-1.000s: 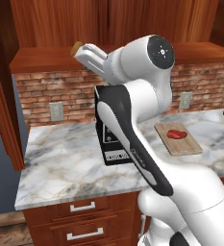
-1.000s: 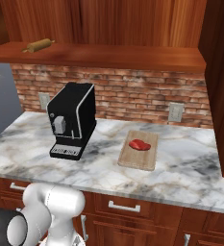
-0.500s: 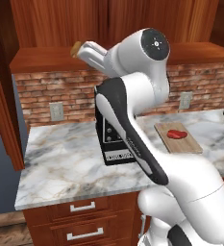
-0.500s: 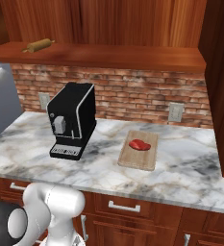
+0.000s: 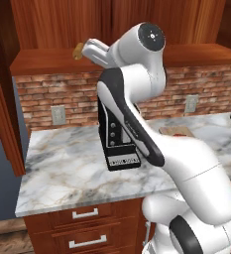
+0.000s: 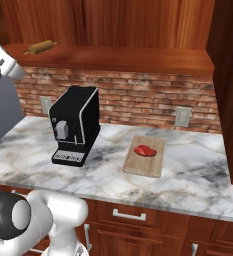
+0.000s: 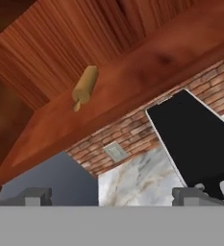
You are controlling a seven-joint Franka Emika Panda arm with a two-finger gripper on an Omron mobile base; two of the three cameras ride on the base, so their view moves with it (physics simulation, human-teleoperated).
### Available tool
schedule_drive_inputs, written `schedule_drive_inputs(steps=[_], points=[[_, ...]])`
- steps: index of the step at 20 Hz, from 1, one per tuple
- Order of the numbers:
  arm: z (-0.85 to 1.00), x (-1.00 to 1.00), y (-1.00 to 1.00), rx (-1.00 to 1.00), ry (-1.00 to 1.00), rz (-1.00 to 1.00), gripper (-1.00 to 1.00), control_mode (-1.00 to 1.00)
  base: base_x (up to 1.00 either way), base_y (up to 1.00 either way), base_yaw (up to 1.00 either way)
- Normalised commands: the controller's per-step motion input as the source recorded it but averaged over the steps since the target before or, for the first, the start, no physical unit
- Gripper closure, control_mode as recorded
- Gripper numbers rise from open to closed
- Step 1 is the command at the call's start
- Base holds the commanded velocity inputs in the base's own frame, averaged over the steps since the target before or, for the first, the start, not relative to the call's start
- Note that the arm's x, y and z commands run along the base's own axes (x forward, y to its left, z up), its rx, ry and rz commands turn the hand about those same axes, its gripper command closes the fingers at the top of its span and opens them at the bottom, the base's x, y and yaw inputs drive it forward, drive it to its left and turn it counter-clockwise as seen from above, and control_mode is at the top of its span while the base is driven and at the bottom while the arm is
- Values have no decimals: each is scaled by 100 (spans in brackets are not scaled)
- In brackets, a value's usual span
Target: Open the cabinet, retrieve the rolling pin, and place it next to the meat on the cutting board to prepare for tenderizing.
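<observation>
Left base view, arm: rises from the lower right, elbow high, forearm reaching up and back toward the open cabinet (image 5: 112, 52) shelf
Left base view, rolling pin (image 5: 78, 50): tan end visible on the shelf, just beside the white wrist; contact cannot be judged, as the wrist covers the hand
Left base view, coffee machine (image 5: 118, 144): black, upright on the marble counter (image 5: 62, 168), largely behind the arm
Left base view, cutting board (image 5: 176, 131): one corner shows past the forearm, flat on the counter
Right base view, rolling pin (image 6: 40, 47): lying on the cabinet shelf at its left end, angled, clear of anything else
Right base view, meat (image 6: 145, 150): red lump resting on the cutting board (image 6: 144, 162), toward its far half
Right base view, cutting board position: flat on the counter (image 6: 198, 170), right of the coffee machine (image 6: 77, 122) and apart from it
Hand view, gripper (image 7: 112, 197): both grey tips at the lower edge, set far apart, at full spread
Hand view, fingers (image 7: 34, 196): nothing between them, nothing touched
Hand view, rolling pin (image 7: 84, 86): on the shelf ahead of the fingers, well apart from them, handle end pointing down in the frame
Hand view, coffee machine (image 7: 192, 139): black top surface at lower right, below the shelf, with brick wall (image 7: 132, 129) behind it
</observation>
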Motion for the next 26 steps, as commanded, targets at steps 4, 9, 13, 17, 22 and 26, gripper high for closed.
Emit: schedule_drive_inputs(steps=[4,9,13,17,22,26], points=[[0,41,0,-9,1,0,-100,-100,0,0,0],[0,41,0,-10,0,-4,-100,-100,0,0,0],[0,42,0,-10,0,-4,-100,-100,0,0,0],[0,43,7,-12,0,-3,-100,-100,0,0,0],[0,45,16,-10,0,-4,-100,-100,0,0,0],[0,42,19,-9,0,-1,-100,-100,0,0,0]])
